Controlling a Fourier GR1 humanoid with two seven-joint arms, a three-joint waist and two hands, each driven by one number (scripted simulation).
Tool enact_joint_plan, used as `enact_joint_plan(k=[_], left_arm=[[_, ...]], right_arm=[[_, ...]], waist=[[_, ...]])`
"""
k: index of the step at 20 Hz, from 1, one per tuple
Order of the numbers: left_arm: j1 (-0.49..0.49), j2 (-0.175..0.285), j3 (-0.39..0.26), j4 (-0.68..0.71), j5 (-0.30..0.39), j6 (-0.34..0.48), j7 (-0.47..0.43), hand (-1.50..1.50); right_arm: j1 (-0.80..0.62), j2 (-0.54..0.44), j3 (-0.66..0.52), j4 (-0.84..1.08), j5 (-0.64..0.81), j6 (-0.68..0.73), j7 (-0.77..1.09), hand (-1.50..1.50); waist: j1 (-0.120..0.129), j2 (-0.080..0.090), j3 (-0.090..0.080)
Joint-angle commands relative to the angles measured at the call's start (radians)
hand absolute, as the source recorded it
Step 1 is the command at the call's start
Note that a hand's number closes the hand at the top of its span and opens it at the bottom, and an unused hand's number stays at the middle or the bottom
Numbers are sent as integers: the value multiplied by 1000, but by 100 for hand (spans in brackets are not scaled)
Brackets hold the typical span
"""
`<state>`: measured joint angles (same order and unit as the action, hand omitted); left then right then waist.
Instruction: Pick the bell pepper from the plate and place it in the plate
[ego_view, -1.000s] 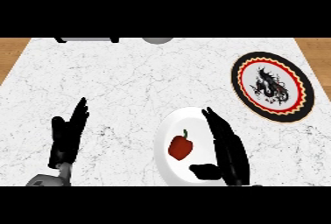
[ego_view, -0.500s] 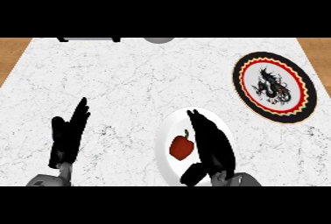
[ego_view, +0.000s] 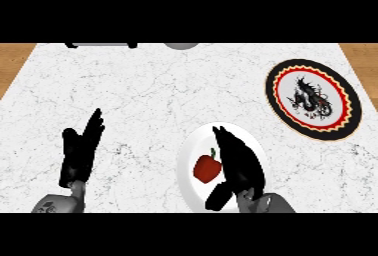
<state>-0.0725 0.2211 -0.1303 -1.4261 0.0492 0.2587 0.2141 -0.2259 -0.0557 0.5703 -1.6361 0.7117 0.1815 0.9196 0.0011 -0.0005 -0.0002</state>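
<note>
red bell pepper (ego_view: 207, 168) lies on the white plate (ego_view: 193, 150), just left of the right hand (ego_view: 240, 162), fingers (ego_view: 227, 145) straight and unclosed; judged light, smooth, rigid-skinned, best clasped around its broad body.

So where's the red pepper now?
Low in the head view, the bell pepper lies on the white plate, just left of the right robot hand.

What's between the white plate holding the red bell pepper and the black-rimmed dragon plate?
Head view: only bare marble counter between white plate and dragon plate.
</note>
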Motion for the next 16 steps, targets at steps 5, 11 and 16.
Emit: enact_joint_plan(k=[5, 11, 16], left_arm=[[36, -11, 48, -16, -20, -69, -6, 0], [33, -61, 44, -50, -70, -48, 22, 0], [15, -69, 68, -45, -68, -66, 40, 0]], right_arm=[[-12, 55, -16, 115, 24, -3, -62, -150], [-59, 55, 13, 165, -17, -78, -40, -150], [-73, 55, -39, 305, 1, -92, -141, -150]], waist=[[1, 0, 0], [2, 0, 0], [3, 1, 0]])
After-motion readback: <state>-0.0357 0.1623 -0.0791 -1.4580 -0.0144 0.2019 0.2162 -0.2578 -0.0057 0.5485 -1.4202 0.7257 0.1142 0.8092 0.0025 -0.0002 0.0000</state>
